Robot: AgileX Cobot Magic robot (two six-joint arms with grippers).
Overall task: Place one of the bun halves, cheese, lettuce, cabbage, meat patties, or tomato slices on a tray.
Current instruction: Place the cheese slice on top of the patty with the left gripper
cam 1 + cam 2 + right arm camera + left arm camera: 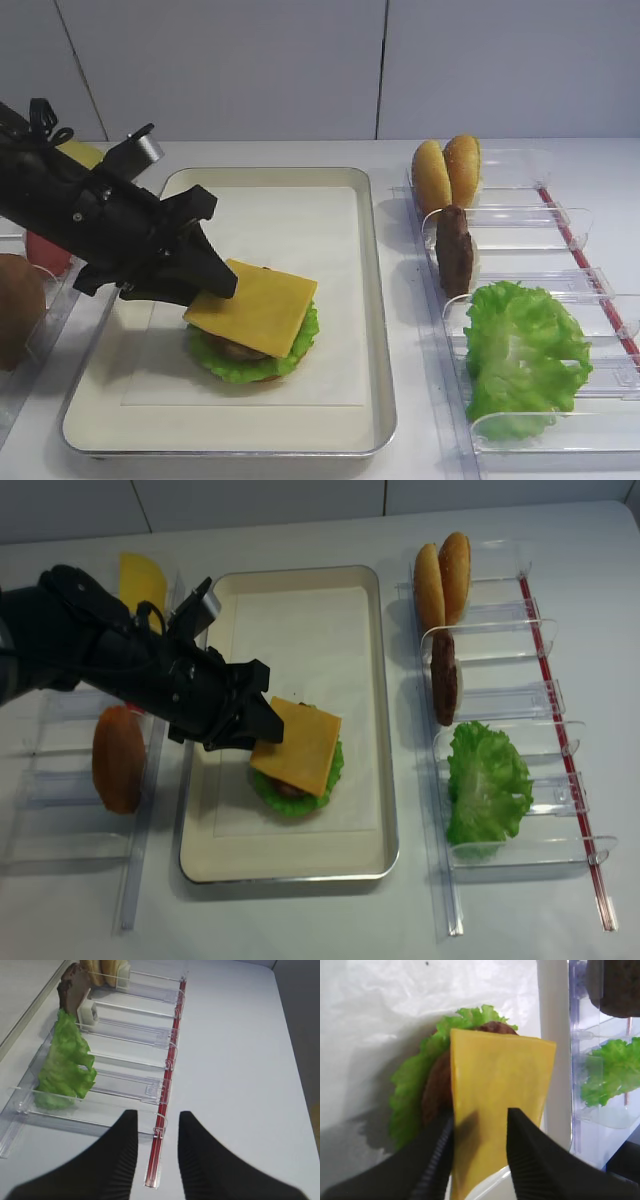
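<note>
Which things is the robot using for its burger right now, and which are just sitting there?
In use: cheese, tray, stacked lettuce and patty, left gripper.

Just sitting: bun halves, spare patty, spare lettuce, clear holders, right gripper.

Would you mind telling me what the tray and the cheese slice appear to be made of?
The tray looks like metal: shiny silvery rim, cream enamelled inside, lined with white paper. The cheese seems to be stiff moulded plastic or rubber: uniform matte orange, straight edges, staying flat where it overhangs the lettuce.
</note>
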